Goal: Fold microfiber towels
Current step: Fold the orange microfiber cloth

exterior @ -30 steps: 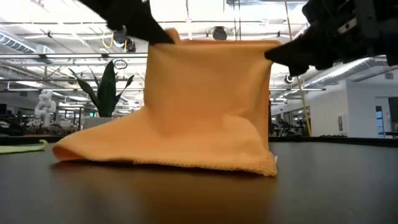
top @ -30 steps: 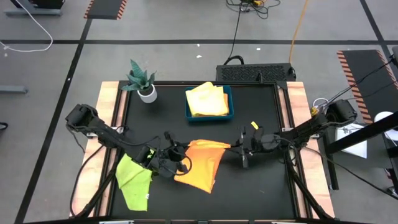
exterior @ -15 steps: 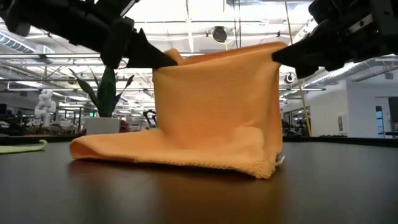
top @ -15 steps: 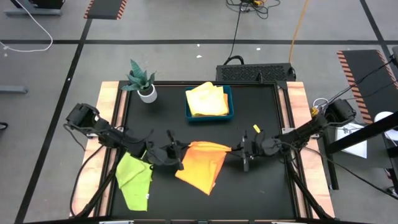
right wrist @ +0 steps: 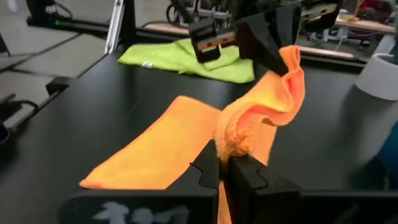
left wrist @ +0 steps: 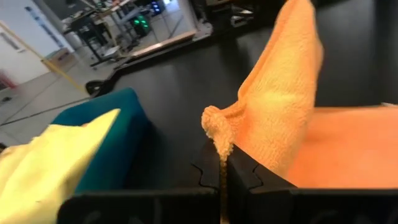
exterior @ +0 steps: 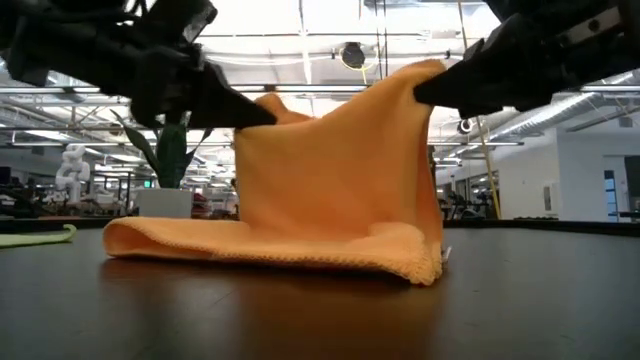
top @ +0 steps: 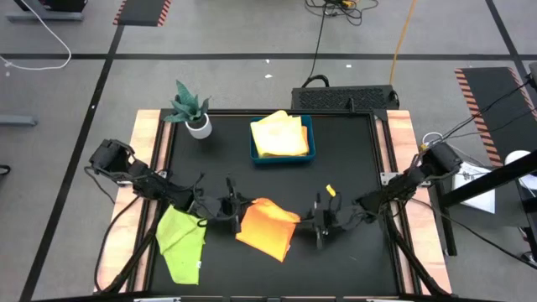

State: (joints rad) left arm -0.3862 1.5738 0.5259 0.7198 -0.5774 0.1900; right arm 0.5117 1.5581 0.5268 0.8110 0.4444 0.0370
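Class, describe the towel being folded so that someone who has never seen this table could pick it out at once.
Start at the blue tray at the black table's far edge, then come toward the near edge. Between the left end effector and the right end effector is the orange towel, each pinching one lifted corner. It alone is orange; the lime green towel lies flat beside it.

We see one towel (top: 267,225) stretched between the left gripper (top: 237,215) and right gripper (top: 315,223), another towel (top: 180,242) beside the left gripper, a tray (top: 283,156) beyond both.
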